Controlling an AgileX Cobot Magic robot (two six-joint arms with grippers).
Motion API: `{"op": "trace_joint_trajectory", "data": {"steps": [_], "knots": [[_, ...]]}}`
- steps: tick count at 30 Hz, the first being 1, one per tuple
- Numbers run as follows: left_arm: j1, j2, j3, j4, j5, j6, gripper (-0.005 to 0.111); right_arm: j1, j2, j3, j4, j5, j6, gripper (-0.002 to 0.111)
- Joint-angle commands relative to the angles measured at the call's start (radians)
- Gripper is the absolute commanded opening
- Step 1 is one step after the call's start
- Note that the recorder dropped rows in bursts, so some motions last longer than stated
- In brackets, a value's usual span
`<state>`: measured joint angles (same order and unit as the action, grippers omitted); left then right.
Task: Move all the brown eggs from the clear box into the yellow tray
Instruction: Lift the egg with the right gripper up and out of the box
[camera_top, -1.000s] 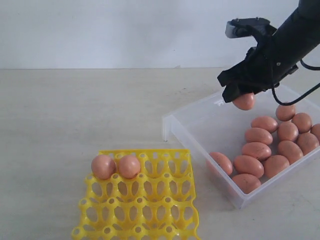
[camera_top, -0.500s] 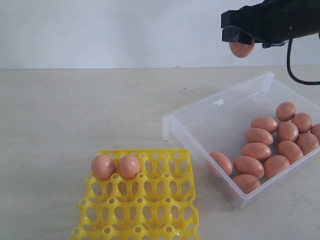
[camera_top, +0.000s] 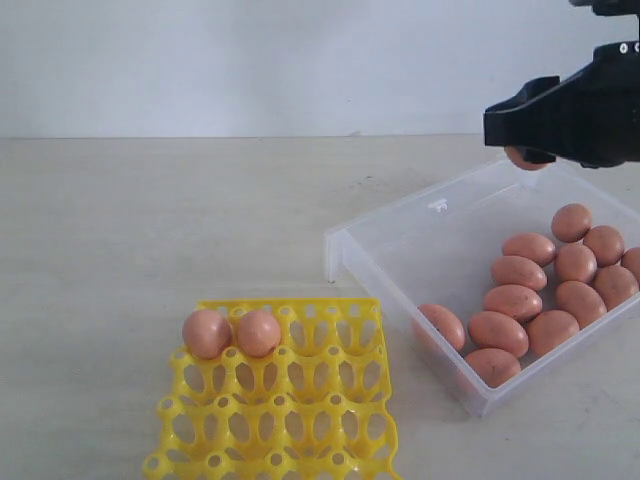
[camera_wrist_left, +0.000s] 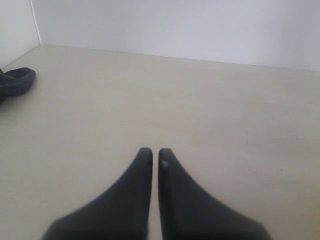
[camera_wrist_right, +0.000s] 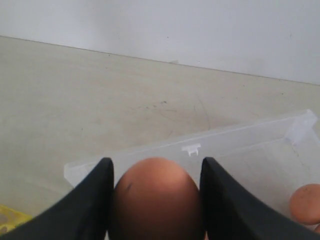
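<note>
Transit step. A brown egg (camera_wrist_right: 156, 195) is clamped between the part-spread jaws of the right gripper (camera_wrist_right: 157, 167), above the clear box (camera_top: 400, 240) far wall. The yellow tray (camera_top: 330, 420) lies well off, below the jaws. A carry across is needed, then lowering into a free socket. Left gripper (camera_wrist_left: 151, 152) closed, empty.

Your right gripper (camera_top: 518, 138) is a matte black, blocky shell with hard angular edges and a small pale speck near its top, and up close its two fingers (camera_wrist_right: 95, 200) are smooth, dark blades with rounded tips. Your left gripper (camera_wrist_left: 155, 152) shows two black fingers that are broad at the base and taper in a curve to narrow rounded tips, one carrying a small pale bluish spot near its tip.
</note>
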<state>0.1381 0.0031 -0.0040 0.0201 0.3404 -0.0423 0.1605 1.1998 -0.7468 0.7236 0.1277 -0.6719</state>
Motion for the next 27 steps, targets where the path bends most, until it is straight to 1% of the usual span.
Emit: {"op": "trace_joint_trajectory", "data": {"steps": [1, 9, 17, 23, 27], "knots": [[-0.009, -0.003, 0.004, 0.0, -0.003, 0.004, 0.004, 0.002, -0.058, 0.066, 0.004, -0.02, -0.009, 0.0], [-0.009, -0.003, 0.004, 0.0, -0.003, 0.004, 0.004, 0.002, -0.108, 0.139, 0.004, -0.034, -0.009, 0.0], [-0.009, -0.003, 0.004, 0.0, -0.003, 0.004, 0.004, 0.002, -0.124, 0.148, 0.007, -0.05, -0.009, 0.0], [-0.009, -0.003, 0.004, 0.0, -0.003, 0.004, 0.004, 0.002, -0.21, 0.148, 0.031, -0.093, 0.007, 0.0], [-0.009, -0.003, 0.004, 0.0, -0.003, 0.004, 0.004, 0.002, -0.312, 0.148, 0.039, -0.128, 0.017, 0.0]]}}
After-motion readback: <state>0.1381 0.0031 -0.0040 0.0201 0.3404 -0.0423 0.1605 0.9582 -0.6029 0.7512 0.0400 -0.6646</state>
